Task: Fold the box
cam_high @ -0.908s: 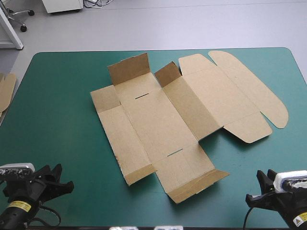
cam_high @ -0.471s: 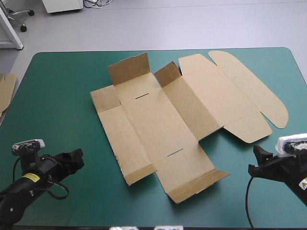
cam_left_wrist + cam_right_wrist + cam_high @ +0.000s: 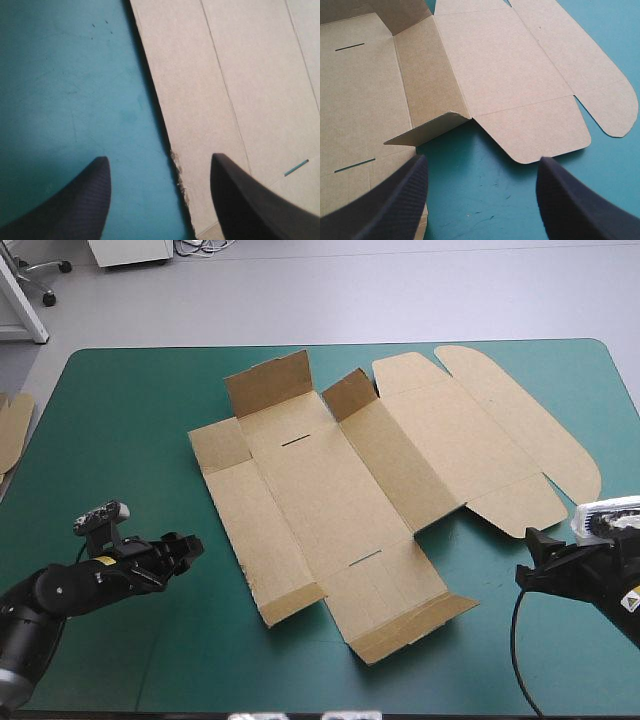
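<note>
Spanning most of the high view, the teal-green worktop (image 3: 120,440) is seen carrying one main item. The brown box (image 3: 330,490) is laid at the middle, skewed to the worktop edges, mostly flat. Lid panel (image 3: 470,440) is spread flat toward the far right corner, its long rounded flap (image 3: 530,425) outermost. Two far-end flaps (image 3: 268,383) are raised; the near-end flap (image 3: 412,625) is lifted slightly. More board (image 3: 12,430) is seen at the worktop's left edge, well apart from the box. Left hand (image 3: 186,548) is held wide open, nothing gripped, low by the box's left long edge; in its wrist view that edge runs between the fingers (image 3: 75,200), one over cover, one over board. Contact cannot be confirmed. Right hand (image 3: 527,558) is likewise spread apart and empty, near the right edge, pointed at the lid's small side flap (image 3: 530,130), apart from it. Two thin slots (image 3: 296,442) are cut in the base. A frayed spot (image 3: 179,175) is noted on the box edge between the left fingers.
</note>
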Motion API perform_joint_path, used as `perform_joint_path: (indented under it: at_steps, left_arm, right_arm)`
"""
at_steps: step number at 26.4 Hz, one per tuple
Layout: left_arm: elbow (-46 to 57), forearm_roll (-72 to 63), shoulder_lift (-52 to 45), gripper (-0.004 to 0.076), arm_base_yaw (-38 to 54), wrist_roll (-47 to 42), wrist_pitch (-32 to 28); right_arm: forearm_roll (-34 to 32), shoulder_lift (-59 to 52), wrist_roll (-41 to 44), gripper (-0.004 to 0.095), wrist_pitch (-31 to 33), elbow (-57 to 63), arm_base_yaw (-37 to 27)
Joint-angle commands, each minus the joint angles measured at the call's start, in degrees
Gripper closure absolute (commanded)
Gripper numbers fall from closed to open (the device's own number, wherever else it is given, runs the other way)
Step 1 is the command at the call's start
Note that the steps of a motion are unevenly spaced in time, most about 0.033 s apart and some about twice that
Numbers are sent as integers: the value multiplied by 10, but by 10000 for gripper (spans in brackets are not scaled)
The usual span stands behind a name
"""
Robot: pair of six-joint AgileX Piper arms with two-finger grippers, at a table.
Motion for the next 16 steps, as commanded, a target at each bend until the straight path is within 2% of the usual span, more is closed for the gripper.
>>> perform_joint_path:
  at_steps: [1,7,13,16]
  left_arm:
    - [-19,-73,48,293,-1,40,-28]
    - [-19,-216,134,294,-1,150,-52]
    - [-4,-232,203,294,-1,185,-54]
    - [43,-373,219,294,-1,303,-58]
  right_arm:
    - [10,6,-5,315,-35,-23,-2]
    - [26,6,-7,319,-33,-31,-2]
    - [26,6,-7,319,-29,-34,-2]
    - [26,6,-7,337,-25,-34,-2]
